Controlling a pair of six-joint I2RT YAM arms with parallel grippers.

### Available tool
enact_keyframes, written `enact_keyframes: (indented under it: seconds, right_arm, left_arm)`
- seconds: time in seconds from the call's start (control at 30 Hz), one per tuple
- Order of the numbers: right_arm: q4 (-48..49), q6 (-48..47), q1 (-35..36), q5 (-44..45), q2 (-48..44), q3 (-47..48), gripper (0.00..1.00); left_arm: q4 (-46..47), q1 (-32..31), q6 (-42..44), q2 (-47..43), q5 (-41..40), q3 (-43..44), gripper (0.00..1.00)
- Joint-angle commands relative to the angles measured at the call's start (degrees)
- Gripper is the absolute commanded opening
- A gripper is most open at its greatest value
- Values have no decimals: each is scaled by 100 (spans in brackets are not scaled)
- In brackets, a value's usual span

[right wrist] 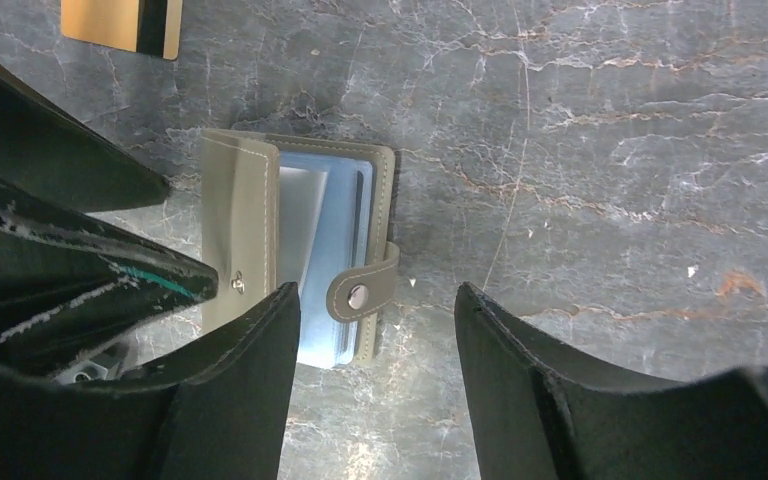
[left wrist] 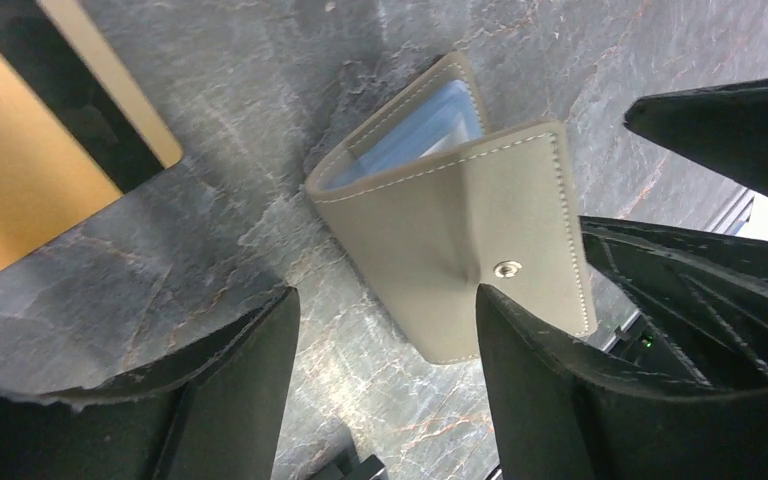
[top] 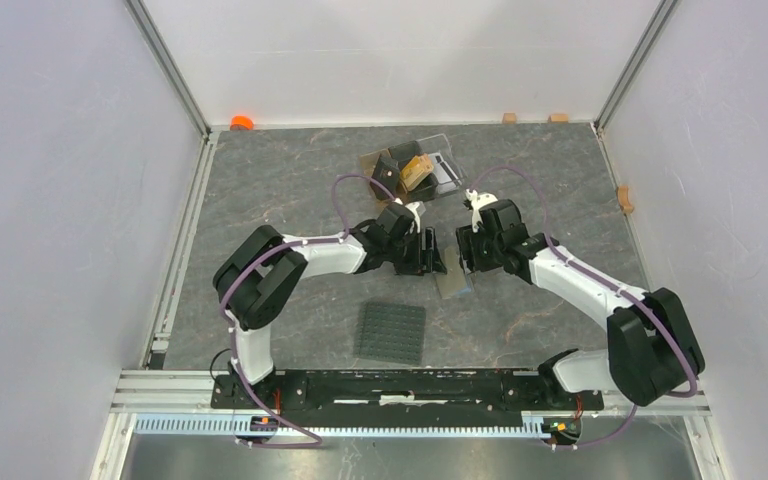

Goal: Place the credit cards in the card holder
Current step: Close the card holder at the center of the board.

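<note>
The olive-taupe card holder (left wrist: 460, 235) lies on the stone table, half open, with bluish clear pockets showing. It also shows in the right wrist view (right wrist: 245, 230) and in the top view (top: 451, 285). My left gripper (left wrist: 385, 295) is open, and its right fingertip (left wrist: 490, 305) rests at the holder's raised flap by the snap stud. My right gripper (right wrist: 377, 290) is open just beside the holder's snap tab (right wrist: 365, 292). A gold-orange card with a black stripe (left wrist: 30, 150) lies flat nearby (right wrist: 120, 22). I cannot make out the black or white-silver cards.
A clear stand (top: 422, 165) holding dark and gold shapes sits at the back centre. A dark grey studded mat (top: 392, 332) lies near the front. Both grippers (top: 433, 258) (top: 467, 262) face each other closely over the holder.
</note>
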Motion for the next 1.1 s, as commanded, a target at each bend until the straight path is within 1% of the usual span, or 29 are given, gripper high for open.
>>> enact_keyframes:
  seconds: [0.0,0.1,0.23,0.37,0.47,0.77,0.9,0.97,1.07]
  right_arm:
    - [535,-55,-53,-418,129,-120,63]
    - [577,-46,-58,-373,238,-165,60]
    - [543,-33,-53,7,137,-226,50]
    - [497,-40,-57,213,47,-229,40]
    - [525,-7,-55,230,14,-229,33]
    - [443,-8,-53,321,-47,-129,34]
    - [389,1,-53,325,-24,-73,29]
    - [359,8,-53,331,-51,-62,19]
    - [339,3,-53,368,-81,-76,14]
  left_arm:
    - [-680,-108,453,212,-390,423,71]
    - [-805,-117,509,405,-393,544,70]
    - [-970,-151,606,592,-470,713,69]
    - [-1180,-163,760,721,-659,845,63]
    - [-1290,-170,839,870,-648,946,59]
    - [-1771,-223,1200,1092,-1059,1145,50]
    - [-1910,-240,1293,1148,-1163,1200,48]
    - [-1918,-247,1303,1150,-1193,1202,48]
    - [-1950,-258,1309,1171,-1232,1226,48]
